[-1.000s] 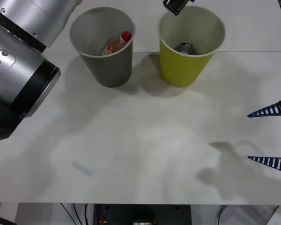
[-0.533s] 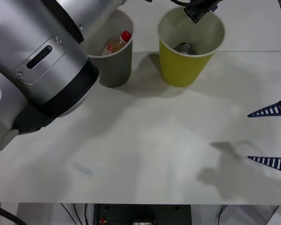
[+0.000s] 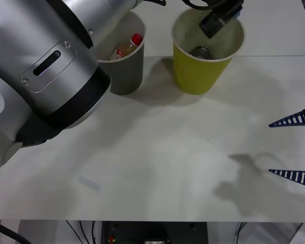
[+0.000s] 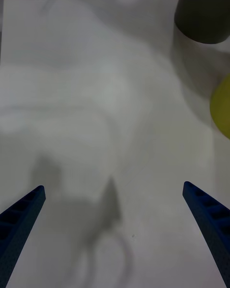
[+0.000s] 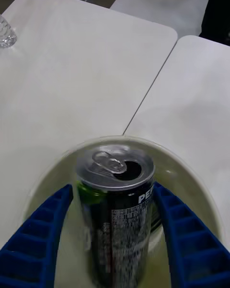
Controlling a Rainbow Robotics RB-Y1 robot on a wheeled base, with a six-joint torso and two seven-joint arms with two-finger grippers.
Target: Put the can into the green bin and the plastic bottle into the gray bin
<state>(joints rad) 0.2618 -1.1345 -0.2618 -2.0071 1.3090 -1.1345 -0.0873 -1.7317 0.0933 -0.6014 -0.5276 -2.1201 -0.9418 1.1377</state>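
We start with the can, a small dark metal cylinder with printed lettering, a green patch on its side and a shiny silver top whose tab sits beside an open mouth. In the left wrist view it stands upright between the two blue ribbed fingers of the left gripper, which are opening at its sides, so the claw is letting go of the can. Around and under it we see the round rim and pale, smooth inner wall of the green bin. In the front view the can shows as a dark cylinder at the mouth of the green bin, a tapered yellow-green cup with a whitish inside, and the left gripper's dark wrist part reaches over its far rim.

Just beside it, on the robot's left, stands the gray bin, the same tapered cup shape in dark gray. Inside it lies the plastic bottle, clear with orange-tinted contents and a red cap, tilted against the wall. The broad silver and black left arm covers part of this bin.

Both bins stand on a smooth white table. The right gripper hovers at the table's right edge, well apart from the bins, its ribbed blue fingers spread wide and empty.
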